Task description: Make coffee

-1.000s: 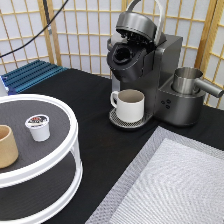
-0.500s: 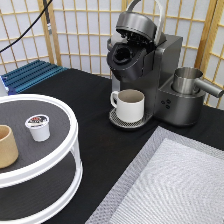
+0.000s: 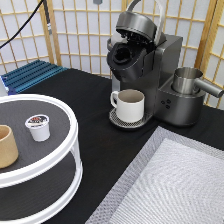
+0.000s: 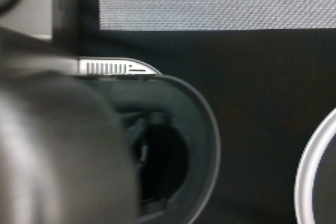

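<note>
Coffee pod on the tray, brewer lid up, only a gripper fingertip in the exterior view.

We see the small white plastic coffee pod with its dark printed foil top [image 3: 38, 126] upright on the upper shelf of the round white two-tier tray [image 3: 67, 150], at about 9 o'clock in the exterior view, near but apart from the tan handleless cup [image 3: 7, 146] at the view's left edge. The dark grey pod coffee machine [image 3: 150, 70] stands at about 1 o'clock with its lid raised and chamber open. A white handled mug [image 3: 129, 105] sits on its drip plate. A steel jug [image 3: 187, 82] sits at the machine's 3 o'clock side. We see only a fingertip of the gripper at the top edge of the exterior view, so we cannot tell its finger state. In the wrist view we see the open dark chamber [image 4: 161, 160] from close by.
</note>
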You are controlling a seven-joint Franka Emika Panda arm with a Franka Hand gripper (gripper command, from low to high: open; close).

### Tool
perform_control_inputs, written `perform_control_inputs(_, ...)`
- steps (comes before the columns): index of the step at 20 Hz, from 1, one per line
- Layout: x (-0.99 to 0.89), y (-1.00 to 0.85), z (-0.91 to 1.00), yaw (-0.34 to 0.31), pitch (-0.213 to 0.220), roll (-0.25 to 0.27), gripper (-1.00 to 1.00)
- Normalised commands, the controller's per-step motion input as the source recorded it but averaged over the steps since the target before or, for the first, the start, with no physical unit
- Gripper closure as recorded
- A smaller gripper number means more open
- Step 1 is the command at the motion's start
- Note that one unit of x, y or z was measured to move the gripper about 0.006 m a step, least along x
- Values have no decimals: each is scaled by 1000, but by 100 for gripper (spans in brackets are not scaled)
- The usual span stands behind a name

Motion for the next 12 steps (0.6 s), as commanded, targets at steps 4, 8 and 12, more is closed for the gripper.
perform_control_inputs(4,-277,-516,-339,-159,-153,18,-100)
perform_control_inputs(8,-166,-214,-164,-276,-161,15,-100)
perform_control_inputs(12,-57,-185,-144,-304,-168,0,-100)
